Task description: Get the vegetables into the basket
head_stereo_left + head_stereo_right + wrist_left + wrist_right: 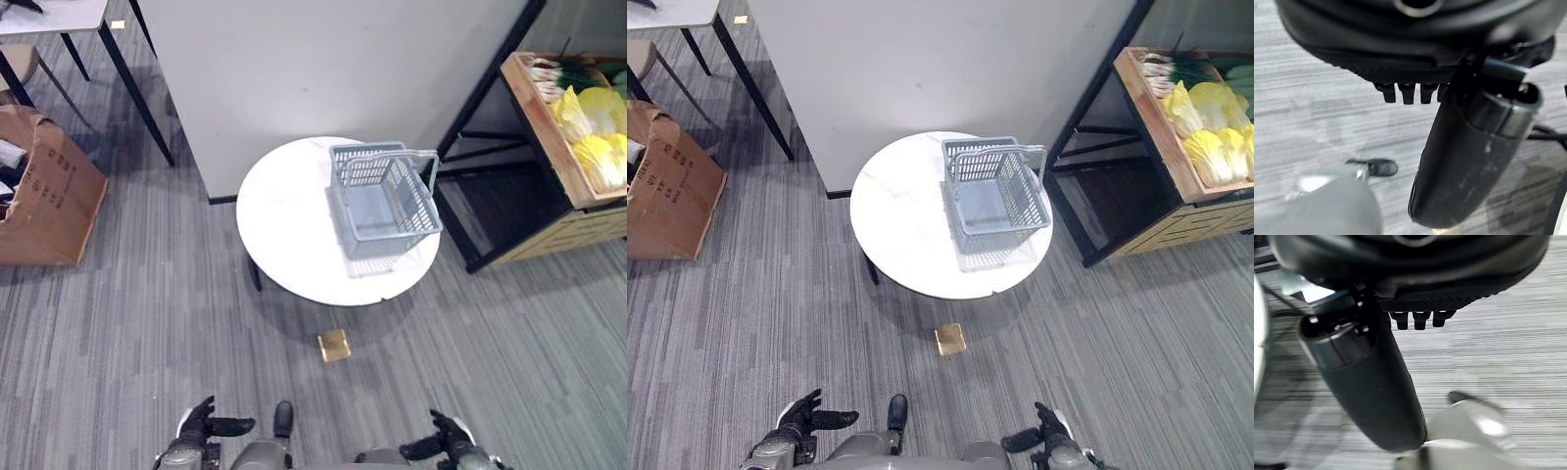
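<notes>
The round table [284, 225] carries the basket [384, 201], empty with nothing loaded yet, while the vegetables [588, 127] lie in the wooden crate [549, 132] on the rack, well apart, and the left hand [208, 423] and right hand [443, 438] hang low, fingers relaxed, holding nothing.

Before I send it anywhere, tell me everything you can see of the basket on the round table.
The basket is a grey-blue plastic shopping basket with slatted, open-grid walls and a solid floor. It stands upright on the right part of the round white table, well inside the rim. Its handles are raised, meeting over the far end. It looks empty: no vegetables in it. Nothing but the tabletop touches it; neither robot hand is near.
</notes>
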Motion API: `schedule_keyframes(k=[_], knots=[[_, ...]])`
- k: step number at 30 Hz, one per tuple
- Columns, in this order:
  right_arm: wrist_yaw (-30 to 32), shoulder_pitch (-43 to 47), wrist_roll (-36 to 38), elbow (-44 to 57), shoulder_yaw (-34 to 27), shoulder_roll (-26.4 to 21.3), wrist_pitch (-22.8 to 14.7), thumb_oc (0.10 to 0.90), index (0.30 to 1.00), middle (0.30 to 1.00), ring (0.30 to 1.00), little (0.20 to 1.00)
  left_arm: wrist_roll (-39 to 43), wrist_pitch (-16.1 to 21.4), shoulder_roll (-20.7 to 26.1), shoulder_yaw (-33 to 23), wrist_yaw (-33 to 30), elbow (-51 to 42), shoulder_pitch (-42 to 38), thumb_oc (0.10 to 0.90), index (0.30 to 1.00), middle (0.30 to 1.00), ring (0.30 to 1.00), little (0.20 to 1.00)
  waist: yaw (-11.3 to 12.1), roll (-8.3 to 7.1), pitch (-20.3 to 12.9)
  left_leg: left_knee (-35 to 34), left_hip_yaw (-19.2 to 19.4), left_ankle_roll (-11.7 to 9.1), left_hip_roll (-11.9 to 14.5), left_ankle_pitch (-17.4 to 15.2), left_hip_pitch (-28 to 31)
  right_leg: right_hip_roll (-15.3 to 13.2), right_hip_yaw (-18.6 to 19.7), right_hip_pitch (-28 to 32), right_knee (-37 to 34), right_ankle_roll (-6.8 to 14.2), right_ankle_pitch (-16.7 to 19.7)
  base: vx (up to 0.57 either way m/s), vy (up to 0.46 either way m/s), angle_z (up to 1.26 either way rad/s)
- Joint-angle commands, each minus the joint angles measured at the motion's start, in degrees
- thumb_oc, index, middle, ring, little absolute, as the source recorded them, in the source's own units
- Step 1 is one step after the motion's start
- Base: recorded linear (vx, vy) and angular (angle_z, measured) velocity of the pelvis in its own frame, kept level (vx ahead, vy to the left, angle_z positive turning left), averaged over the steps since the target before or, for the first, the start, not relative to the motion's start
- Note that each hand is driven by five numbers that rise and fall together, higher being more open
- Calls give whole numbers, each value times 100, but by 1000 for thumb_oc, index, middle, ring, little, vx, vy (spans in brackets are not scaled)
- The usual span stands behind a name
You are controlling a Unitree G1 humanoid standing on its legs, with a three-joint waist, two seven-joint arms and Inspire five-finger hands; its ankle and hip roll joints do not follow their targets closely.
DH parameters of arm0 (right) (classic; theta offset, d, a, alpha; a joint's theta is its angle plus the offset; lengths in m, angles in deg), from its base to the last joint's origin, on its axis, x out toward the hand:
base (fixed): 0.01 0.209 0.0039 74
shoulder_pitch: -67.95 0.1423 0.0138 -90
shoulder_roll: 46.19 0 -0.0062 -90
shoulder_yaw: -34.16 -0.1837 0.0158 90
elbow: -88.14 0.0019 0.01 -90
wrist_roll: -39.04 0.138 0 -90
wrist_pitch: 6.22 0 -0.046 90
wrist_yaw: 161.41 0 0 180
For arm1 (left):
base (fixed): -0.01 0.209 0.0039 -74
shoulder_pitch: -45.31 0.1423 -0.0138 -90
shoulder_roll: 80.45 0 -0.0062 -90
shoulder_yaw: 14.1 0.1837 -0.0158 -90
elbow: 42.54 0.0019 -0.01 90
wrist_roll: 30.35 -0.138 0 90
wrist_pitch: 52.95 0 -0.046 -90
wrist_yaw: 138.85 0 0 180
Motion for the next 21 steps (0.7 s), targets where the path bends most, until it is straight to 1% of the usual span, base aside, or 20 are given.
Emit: schedule_keyframes(k=[1, 4, 5, 6, 7, 10, 13, 15, 16, 18, 19, 20, 21], knots=[[99, 49, 25, 312, 18, -178, -147, 900, 1000, 1000, 1000, 1000, -79, 64, -3, -236, -102, -107, 360, 900, 1000, 1000, 1000, 1000, 117, -2, 114, 627, 1, -407, 290, -426, -474, -147, -215, 172, -448, 134, 1355, 141, 146, -39], [91, 105, 139, 467, 35, -149, -205, 900, 1000, 1000, 1000, 1000, -88, 49, 22, -265, -78, -51, 349, 900, 1000, 1000, 1000, 1000, 54, -3, 151, 522, 109, -392, 339, -495, -224, -68, -458, -64, -408, 85, 1279, 141, 81, -21], [75, 137, 171, 541, 69, -139, -239, 900, 1000, 1000, 1000, 1000, -99, 36, 16, -273, -60, -26, 346, 900, 1000, 1000, 1000, 1000, 14, 16, 204, 490, 150, -402, 394, -523, -114, 7, -581, -226, -505, 71, 1141, 125, 39, -23], [75, 138, 172, 541, 69, -140, -239, 900, 1000, 1000, 1000, 1000, -99, 37, 15, -274, -59, -25, 345, 900, 1000, 1000, 1000, 1000, 13, 18, 211, 490, 149, -405, 397, -526, -106, 9, -583, -219, -502, 69, 1137, 118, 0, -31], [70, 168, 199, 548, 95, -128, -254, 900, 1000, 1000, 1000, 1000, -99, 27, 20, -289, -59, 17, 344, 900, 1000, 1000, 1000, 1000, -2, 17, 228, 462, 157, -420, 432, -551, -36, 50, -641, -290, -649, 63, 1048, 96, -38, -16], [64, 243, 246, 591, 158, -110, -276, 900, 1000, 1000, 1000, 1000, -151, 12, -20, -266, -53, 81, 327, 900, 1000, 1000, 1000, 1000, -107, 9, 287, 464, 88, -502, 519, -684, 186, 160, -496, -541, -1171, 97, 950, 190, -82, -1], [55, 238, 267, 598, 164, -108, -291, 900, 1000, 1000, 1000, 1000, -181, 17, -57, -272, -49, 129, 322, 900, 1000, 1000, 1000, 1000, -255, -28, 317, 514, -58, -595, 580, -878, 433, 252, -96, -839, -1657, 149, 1064, 254, -153, 0], [37, 181, 264, 625, 177, -119, -288, 900, 1000, 1000, 1000, 1000, -174, 21, -62, -313, -57, 163, 334, 900, 1000, 1000, 1000, 1000, -316, -30, 327, 521, -139, -654, 663, -998, 634, 323, 29, -935, -1789, 173, 1145, 327, -235, 13], [8, 78, 265, 623, 164, -143, -273, 900, 1000, 1000, 1000, 1000, -181, 8, -95, -296, -49, 155, 335, 900, 1000, 1000, 1000, 1000, -356, -27, 295, 511, -290, -724, 714, -1059, 743, 383, 121, -912, -1737, 140, 1061, 322, -299, 22], [-6, 66, 269, 545, 162, -149, -260, 900, 1000, 1000, 1000, 1000, -188, 4, -121, -280, -51, 176, 341, 900, 1000, 1000, 1000, 1000, -354, -31, 259, 492, -298, -757, 758, -1078, 780, 413, 70, -858, -1753, 107, 1027, 191, -198, 56], [-26, 56, 242, 510, 181, -153, -256, 900, 1000, 1000, 1000, 1000, -164, 10, -153, -288, -58, 191, 358, 900, 1000, 1000, 1000, 1000, -343, -8, 212, 475, -304, -807, 846, -1039, 842, 469, -49, -855, -1687, 66, 965, 173, -195, 80], [-41, 52, 233, 515, 194, -186, -255, 900, 1000, 1000, 1000, 1000, -168, -1, -162, -292, -54, 202, 364, 900, 1000, 1000, 1000, 1000, -371, 25, 178, 447, -373, -866, 945, -986, 898, 550, -51, -832, -1638, 9, 904, 300, -357, 61], [-36, 8, 230, 507, 155, -294, -267, 900, 1000, 1000, 1000, 1000, -134, 0, -195, -287, -43, 192, 389, 900, 1000, 1000, 1000, 1000, -399, 122, 120, 448, -461, -1001, 1132, -821, 933, 673, -159, -790, -1526, -115, 703, 225, -281, 9]])
